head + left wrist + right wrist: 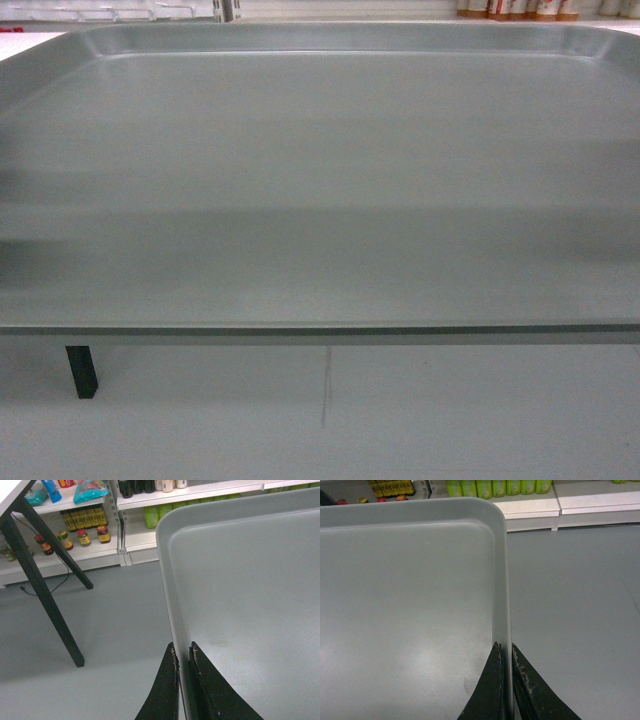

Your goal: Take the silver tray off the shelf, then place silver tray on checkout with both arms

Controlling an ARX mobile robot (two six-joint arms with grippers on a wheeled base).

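Note:
The silver tray (320, 180) fills most of the head view, held level in the air, its near rim running across the frame. My left gripper (182, 647) is shut on the tray's (240, 590) left rim, one finger inside and one outside. My right gripper (504, 646) is shut the same way on the tray's (410, 595) right rim. Grey floor lies under both rims. The checkout (11, 494) shows only as a white top corner on black legs at the upper left of the left wrist view. The shelf (200, 491) runs white along the back.
A black table leg (81, 371) stands on the grey floor (450, 420) below the tray's near rim. Another leg (45, 600) slants across the left wrist view. Shelf boards (580, 505) hold green bottles (495, 487) and jars (82, 536). Bottles (515, 9) line the far shelf.

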